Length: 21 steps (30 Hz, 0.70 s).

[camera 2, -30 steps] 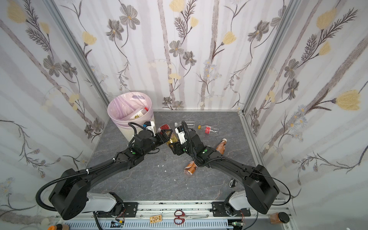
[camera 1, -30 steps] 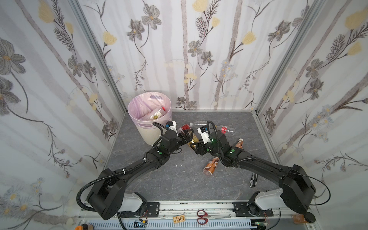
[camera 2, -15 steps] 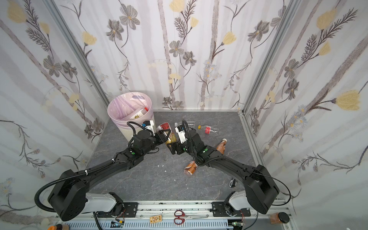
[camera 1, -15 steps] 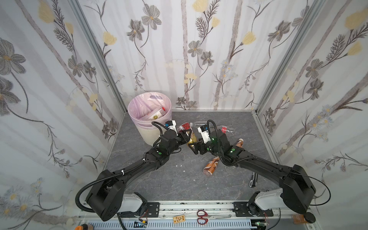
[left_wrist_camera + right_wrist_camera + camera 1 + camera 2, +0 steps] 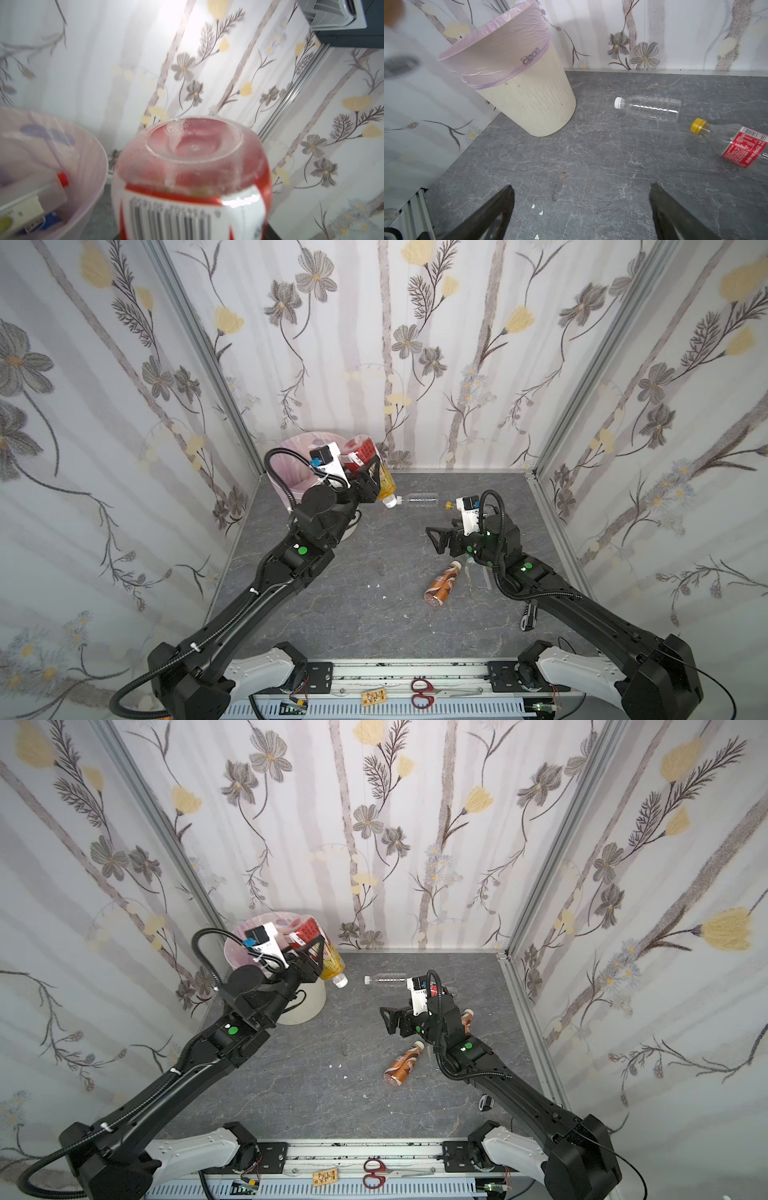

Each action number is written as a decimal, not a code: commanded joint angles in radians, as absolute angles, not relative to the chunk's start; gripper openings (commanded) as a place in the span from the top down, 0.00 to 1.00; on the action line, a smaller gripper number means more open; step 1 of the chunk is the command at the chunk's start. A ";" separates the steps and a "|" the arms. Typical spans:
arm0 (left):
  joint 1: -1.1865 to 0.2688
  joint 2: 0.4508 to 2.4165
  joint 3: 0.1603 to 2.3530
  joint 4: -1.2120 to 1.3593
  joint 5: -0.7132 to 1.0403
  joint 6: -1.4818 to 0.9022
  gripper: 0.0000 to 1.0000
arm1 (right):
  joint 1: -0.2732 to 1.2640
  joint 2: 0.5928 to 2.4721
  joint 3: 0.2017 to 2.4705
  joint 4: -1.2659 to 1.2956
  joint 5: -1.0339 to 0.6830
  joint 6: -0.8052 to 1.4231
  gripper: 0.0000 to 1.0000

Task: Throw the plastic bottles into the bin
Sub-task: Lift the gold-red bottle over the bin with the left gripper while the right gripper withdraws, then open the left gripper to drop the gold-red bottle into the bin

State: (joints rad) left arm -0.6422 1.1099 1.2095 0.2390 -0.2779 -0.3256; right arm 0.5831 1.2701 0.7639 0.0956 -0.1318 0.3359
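A grey marbled counter (image 5: 353,614) is boxed in by floral-papered walls (image 5: 374,344), with the bin (image 5: 529,104) in its back left corner. The left end effector (image 5: 365,472) is clamped on a red-labelled bottle (image 5: 385,483), cap down, beside the bin's rim. The right end effector (image 5: 581,187) gapes empty. Four lie loose: a clear bottle (image 5: 650,109), a yellow-capped bottle (image 5: 737,143), a brown bottle (image 5: 442,583) and a second brown bottle (image 5: 468,1016) half hidden by the right arm.

Red scissors (image 5: 432,692) beside tan tag (image 5: 373,697)

Your grey marbled tabletop (image 5: 332,614), cream bin (image 5: 529,108) with pink liner standing at its back left corner, clear white-capped bottle (image 5: 650,108) lying near it, yellow-capped red-label bottle (image 5: 737,143) just beyond, brown bottle (image 5: 444,585) on its side nearer you, white crumbs (image 5: 536,208) mid-surface.
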 commanded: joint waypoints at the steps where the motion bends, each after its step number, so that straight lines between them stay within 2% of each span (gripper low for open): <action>1: -0.643 1.060 1.328 0.287 -0.421 -0.045 0.47 | 0.582 1.291 0.762 0.139 -0.153 0.351 0.00; 7: -0.643 0.947 1.414 0.432 -0.441 0.181 0.47 | 0.581 1.319 0.761 0.163 -0.165 0.360 0.00; 11: -0.612 0.994 1.391 0.530 -0.557 0.325 0.45 | 0.580 1.340 0.762 0.186 -0.181 0.372 0.00; 14: -0.453 1.139 1.400 0.437 -0.589 0.200 0.29 | 0.580 1.358 0.766 0.195 -0.204 0.386 0.00; 16: -0.320 1.250 1.466 0.188 -0.526 -0.067 0.19 | 0.580 1.360 0.769 0.202 -0.214 0.397 0.00; 18: -0.331 1.302 1.462 0.097 -0.511 -0.141 0.02 | 0.580 1.353 0.765 0.206 -0.208 0.402 0.00; 21: -0.343 1.264 1.409 0.089 -0.485 -0.206 0.00 | 0.580 1.332 0.763 0.191 -0.200 0.400 0.00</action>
State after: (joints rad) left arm -0.3458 1.2926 1.4097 0.1192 -0.4885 -0.0570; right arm 0.5812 1.3464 0.7635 0.1486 -0.1963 0.3889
